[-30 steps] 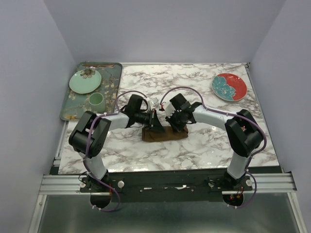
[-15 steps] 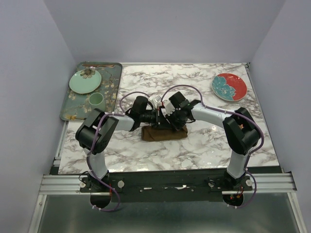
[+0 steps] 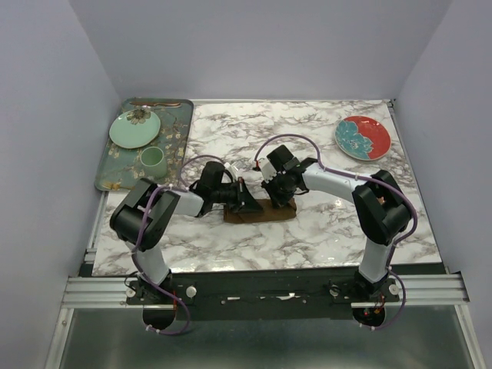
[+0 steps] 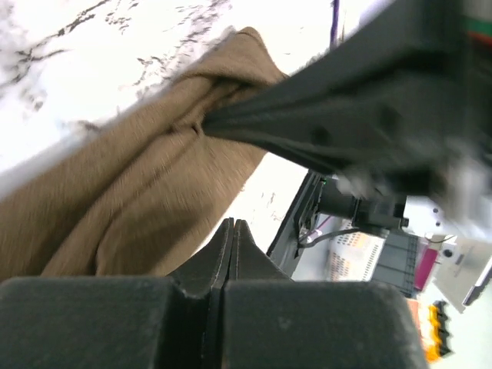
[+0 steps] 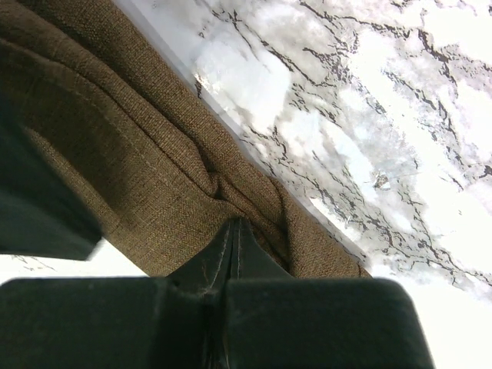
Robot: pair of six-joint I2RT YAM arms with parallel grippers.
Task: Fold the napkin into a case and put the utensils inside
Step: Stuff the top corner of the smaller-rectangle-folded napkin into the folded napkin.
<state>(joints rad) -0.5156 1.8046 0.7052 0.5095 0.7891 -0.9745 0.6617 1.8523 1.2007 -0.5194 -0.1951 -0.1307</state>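
The left gripper (image 3: pixel 244 201) is still moving close beside the right gripper (image 3: pixel 275 192), so the fold seems to be still under way, not finished. The napkin (image 3: pixel 265 213) lies as a narrow, wrinkled brown strip mid-counter (image 3: pixel 323 146), nearer the near edge. The right jaws are clenched on a puckered fold of it; the left jaws are pressed together, and I cannot tell whether they hold cloth.
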